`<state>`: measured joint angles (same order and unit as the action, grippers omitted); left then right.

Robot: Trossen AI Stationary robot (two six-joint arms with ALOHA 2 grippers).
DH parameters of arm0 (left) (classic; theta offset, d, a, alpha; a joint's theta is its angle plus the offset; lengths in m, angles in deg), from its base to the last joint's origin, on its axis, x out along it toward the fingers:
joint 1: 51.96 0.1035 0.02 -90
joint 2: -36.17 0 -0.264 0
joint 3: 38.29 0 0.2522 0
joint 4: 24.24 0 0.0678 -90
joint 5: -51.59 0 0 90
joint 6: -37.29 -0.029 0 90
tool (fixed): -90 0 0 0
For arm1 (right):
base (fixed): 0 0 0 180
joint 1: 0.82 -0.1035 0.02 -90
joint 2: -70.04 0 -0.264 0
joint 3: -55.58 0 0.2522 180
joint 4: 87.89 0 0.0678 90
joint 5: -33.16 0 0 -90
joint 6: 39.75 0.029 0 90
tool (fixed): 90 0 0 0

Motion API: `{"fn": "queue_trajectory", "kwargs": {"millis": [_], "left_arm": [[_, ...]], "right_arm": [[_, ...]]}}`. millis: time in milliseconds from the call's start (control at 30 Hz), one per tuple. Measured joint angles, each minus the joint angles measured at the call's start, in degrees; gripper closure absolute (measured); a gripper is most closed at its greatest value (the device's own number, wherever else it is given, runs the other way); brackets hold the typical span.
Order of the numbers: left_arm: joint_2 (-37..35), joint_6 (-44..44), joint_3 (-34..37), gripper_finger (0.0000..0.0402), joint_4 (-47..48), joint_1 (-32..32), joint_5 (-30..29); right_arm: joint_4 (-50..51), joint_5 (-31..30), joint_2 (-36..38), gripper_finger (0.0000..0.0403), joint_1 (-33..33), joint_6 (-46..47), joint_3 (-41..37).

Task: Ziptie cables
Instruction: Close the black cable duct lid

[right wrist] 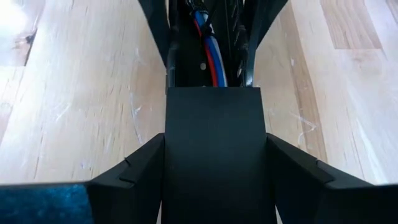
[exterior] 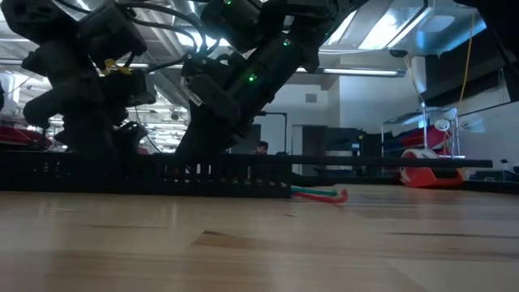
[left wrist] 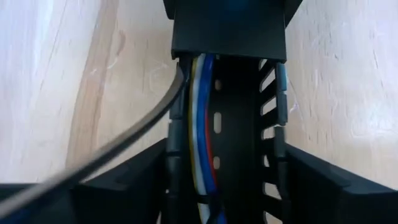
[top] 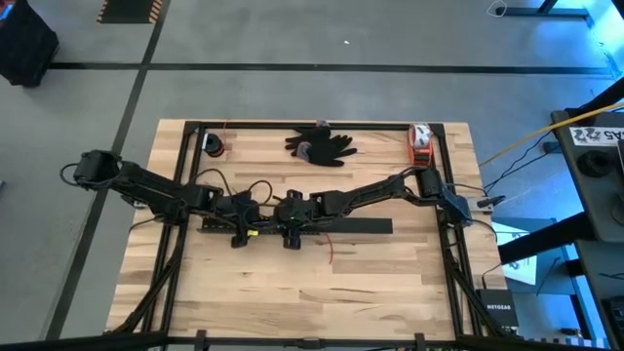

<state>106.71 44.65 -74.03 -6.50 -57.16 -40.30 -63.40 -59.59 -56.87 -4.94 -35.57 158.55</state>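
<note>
A long black comb-slotted bar lies flat across the middle of the table, with the cables, white, blue, red and yellow, running inside its channel. A plain black cover caps the stretch toward the right. The cables' red and green ends stick out of the bar onto the wood. My left gripper and my right gripper straddle the bar side by side. A dark grey strip arcs toward the channel; whether it is the ziptie I cannot tell. My left gripper has the bar's two slotted side walls between its fingers, on the uncovered stretch near the bar's left end. The fingers slant down and lie across the bar. The bar rests flat on the table. My right gripper pinches the covered stretch of the bar by its two long sides, one finger on each side. It slants down from above, across the bar, near the cover's left end. The bar stays flat on the wood.
Black gloves, a red tape roll and a red-and-white object lie along the far edge. A black frame rail borders the table. Bare wood spreads toward the near edge.
</note>
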Motion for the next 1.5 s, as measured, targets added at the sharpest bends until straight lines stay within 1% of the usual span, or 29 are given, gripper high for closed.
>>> {"fn": "queue_trajectory", "kwargs": {"millis": [133,233,500,600,800,933,1067,1167,1367,1500], "left_arm": [[1.07,-0.11,0.0,0.0186,-0.75,-0.06,-0.09],[2.08,-0.05,-0.02,0.0196,-1.4,-0.07,-0.05],[4.79,-0.29,-0.21,0.0192,-5.05,-0.4,0.95],[4.84,-0.31,-0.22,0.0192,-5.22,-0.39,1.14],[4.9,1.46,-0.39,0.0192,-5.11,-0.45,2.03],[4.01,1.65,-0.24,0.0192,-5.75,-0.36,4.83],[3.11,2.38,-0.2,0.0191,-5.63,-0.37,5.62],[3.19,3.05,-0.2,0.0176,-5.67,-0.31,5.85],[3.07,4.34,-0.23,0.0119,-5.68,-0.26,8.98],[3.06,4.48,-0.24,0.0108,-7.93,-1.04,9.88]], "right_arm": [[-0.16,0.79,0.0,0.0178,0.0,-0.13,-0.02],[-1.6,1.23,-0.55,0.0178,0.0,0.01,-0.11],[-3.79,1.62,-1.44,0.0178,-0.11,1.41,-0.22],[-3.71,1.69,-1.37,0.0178,-0.44,1.42,-0.22],[-0.2,3.05,-0.28,0.0178,-0.35,1.73,0.15],[-0.33,3.68,-0.25,0.0178,-0.34,1.84,0.15],[0.02,3.79,-0.22,0.0178,-0.42,1.81,0.15],[0.26,3.81,-0.2,0.0178,-0.42,1.79,0.17],[-0.06,3.8,-0.24,0.0178,-0.42,0.92,0.24],[-1.39,5.93,-0.33,0.0178,-0.37,1.11,0.2]]}}
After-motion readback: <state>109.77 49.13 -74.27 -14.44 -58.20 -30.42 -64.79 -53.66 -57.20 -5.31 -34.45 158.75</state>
